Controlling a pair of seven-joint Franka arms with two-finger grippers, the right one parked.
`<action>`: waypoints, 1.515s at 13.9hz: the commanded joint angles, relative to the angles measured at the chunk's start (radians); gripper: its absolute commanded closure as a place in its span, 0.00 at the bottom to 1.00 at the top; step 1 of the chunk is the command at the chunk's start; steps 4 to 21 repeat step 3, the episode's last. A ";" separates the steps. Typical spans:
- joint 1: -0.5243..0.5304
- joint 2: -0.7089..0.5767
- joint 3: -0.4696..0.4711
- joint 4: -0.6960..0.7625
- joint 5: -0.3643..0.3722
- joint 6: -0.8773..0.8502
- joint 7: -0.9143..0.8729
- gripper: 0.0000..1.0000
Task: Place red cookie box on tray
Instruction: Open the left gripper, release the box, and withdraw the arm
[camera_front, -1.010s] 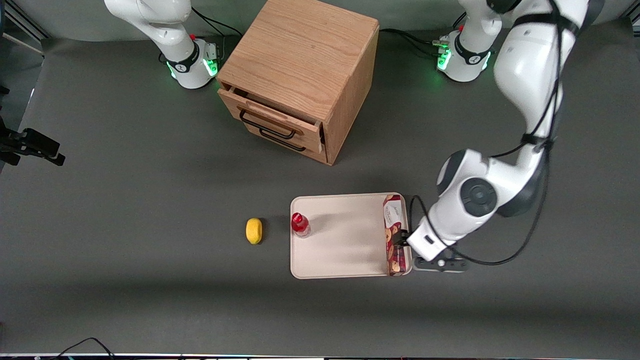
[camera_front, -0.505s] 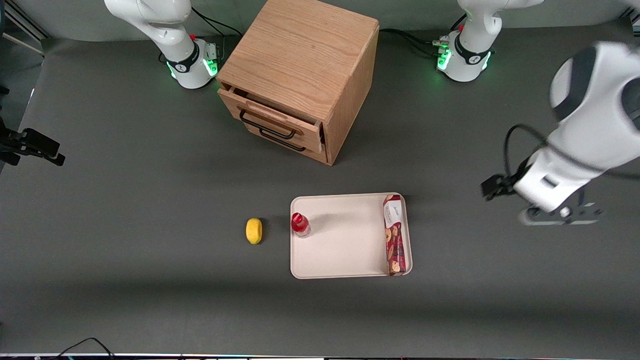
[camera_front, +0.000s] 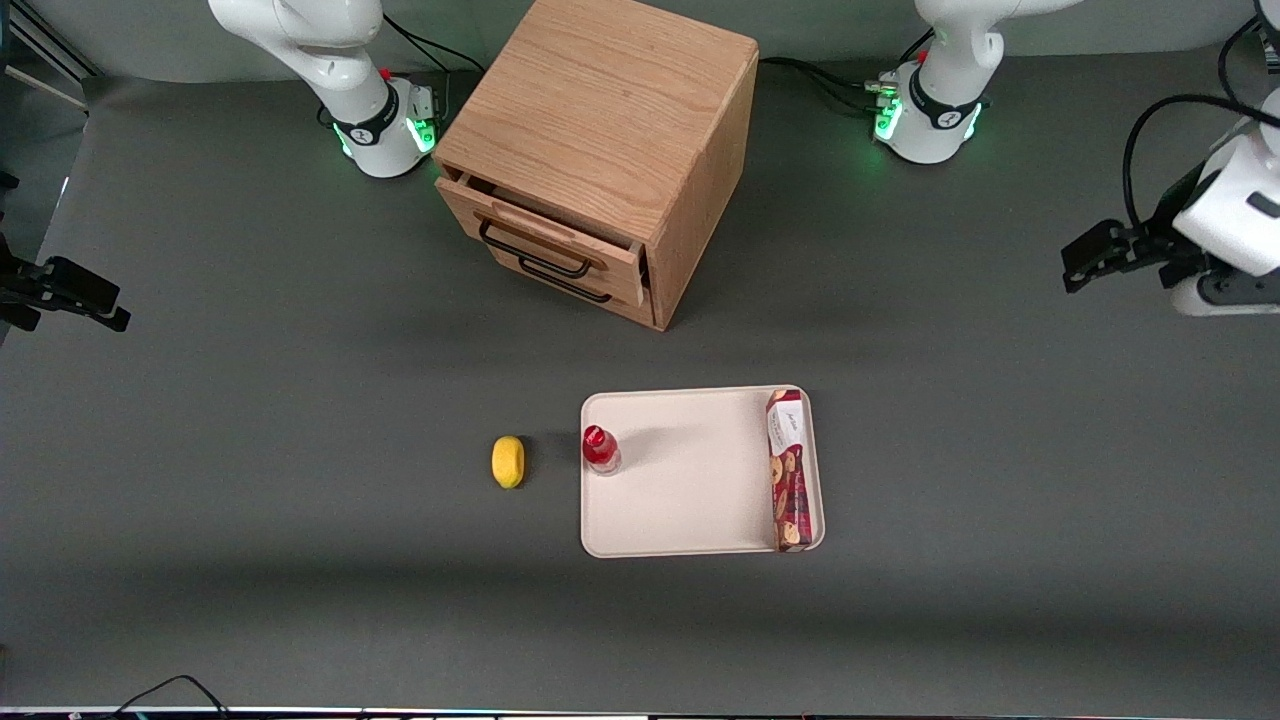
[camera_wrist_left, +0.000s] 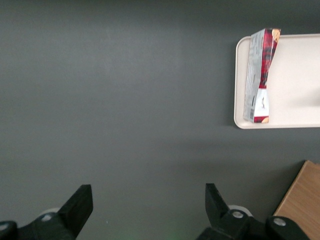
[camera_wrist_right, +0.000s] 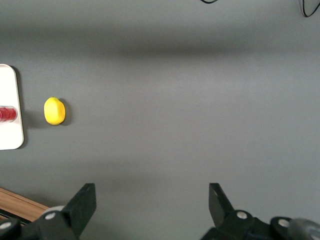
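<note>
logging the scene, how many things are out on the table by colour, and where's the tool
red: 2 – red cookie box, red-capped bottle
cream: 1 – tray
yellow: 1 – lemon
wood: 1 – drawer cabinet
total: 5
tool: open, toward the working arm's end, apart from the tray

- My gripper (camera_front: 1100, 255) hangs at the working arm's end of the table, and the front view's edge cuts off my arm just past the wrist.
- In my wrist view, only the finger (camera_wrist_left: 80, 202) tips show, spread wide; the body is cut off.
- The tray (camera_wrist_left: 239, 75) runs off that view's edge.
- Print on the red cookie box (camera_front: 789, 468) label is too small to read.
</note>
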 joint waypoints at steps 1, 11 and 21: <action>0.016 -0.084 0.003 -0.110 -0.023 0.045 0.029 0.00; 0.015 -0.081 0.006 -0.111 -0.020 0.048 0.029 0.00; 0.015 -0.081 0.006 -0.111 -0.020 0.048 0.029 0.00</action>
